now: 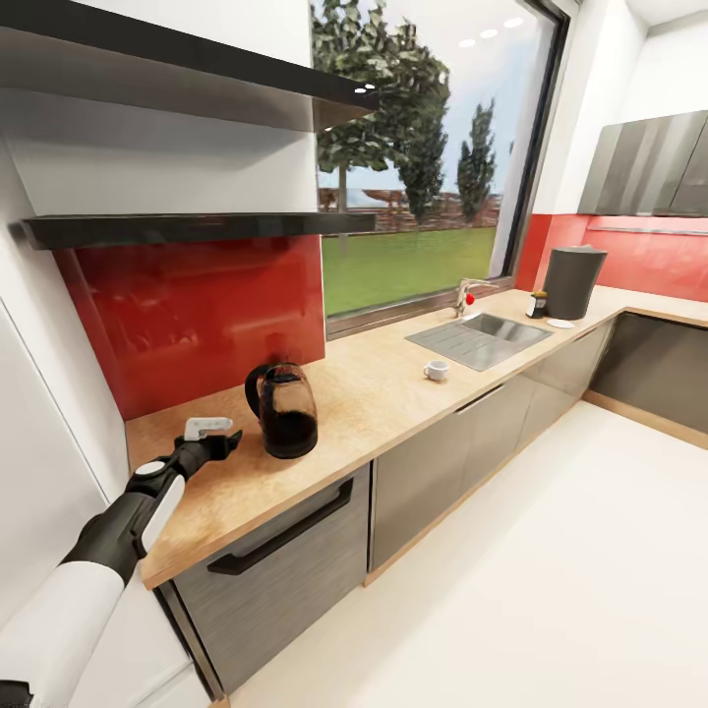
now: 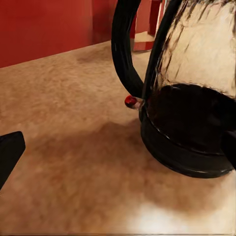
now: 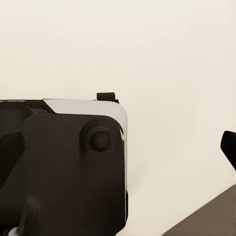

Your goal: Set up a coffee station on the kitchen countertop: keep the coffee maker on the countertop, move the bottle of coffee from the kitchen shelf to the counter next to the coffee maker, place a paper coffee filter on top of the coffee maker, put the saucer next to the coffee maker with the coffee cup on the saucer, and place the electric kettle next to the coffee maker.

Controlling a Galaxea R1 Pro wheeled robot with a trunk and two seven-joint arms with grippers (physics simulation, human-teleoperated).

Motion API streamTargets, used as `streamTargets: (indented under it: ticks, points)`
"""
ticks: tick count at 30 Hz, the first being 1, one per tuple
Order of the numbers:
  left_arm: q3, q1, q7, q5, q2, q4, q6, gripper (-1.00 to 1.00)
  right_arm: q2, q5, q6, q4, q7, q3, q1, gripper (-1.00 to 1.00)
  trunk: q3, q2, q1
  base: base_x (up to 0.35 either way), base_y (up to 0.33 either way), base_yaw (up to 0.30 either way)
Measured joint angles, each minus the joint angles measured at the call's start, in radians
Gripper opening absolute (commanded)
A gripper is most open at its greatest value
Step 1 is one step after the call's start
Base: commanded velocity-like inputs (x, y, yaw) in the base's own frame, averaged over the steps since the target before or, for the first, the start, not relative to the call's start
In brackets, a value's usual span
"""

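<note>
The electric kettle (image 1: 283, 410), dark smoky glass on a black base, stands on the beige countertop (image 1: 383, 393) near its left end. My left gripper (image 1: 233, 441) hovers just left of it, open. In the left wrist view the electric kettle (image 2: 196, 118) is close ahead, and the left gripper (image 2: 120, 150) has its fingertips (image 2: 10, 152) wide apart with nothing held. Far right, the coffee maker (image 1: 573, 282) stands with the bottle of coffee (image 1: 538, 304) and the saucer (image 1: 560, 323) beside it. The coffee cup (image 1: 436, 370) sits near the sink. The paper coffee filter is on top of the coffee maker. My right gripper (image 3: 118, 152) looks open over the floor.
A steel sink (image 1: 479, 339) with a faucet (image 1: 467, 293) lies between the cup and the coffee maker. Two black shelves (image 1: 197, 228) hang above the red backsplash (image 1: 197, 315). Grey cabinet fronts (image 1: 442, 462) run below the counter, and pale floor (image 1: 551, 570) spreads to the right.
</note>
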Motion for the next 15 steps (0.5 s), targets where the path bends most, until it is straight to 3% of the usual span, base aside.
streamTargets:
  ticks: [6, 15]
  points:
    - [0.001, -0.003, -0.034, -0.007, 0.006, 0.009, 0.031, 1.00, -0.001, 0.000, 0.000, 0.003, 0.000, 0.000, 0.000, 1.00, 0.000, 0.000, 0.000, 0.000, 0.000, 0.000]
    - [0.002, 0.008, -0.070, -0.011, 0.006, 0.001, 0.018, 1.00, -0.001, 0.000, 0.000, 0.003, 0.000, 0.000, 0.000, 1.00, 0.000, 0.000, 0.000, 0.000, 0.000, 0.000]
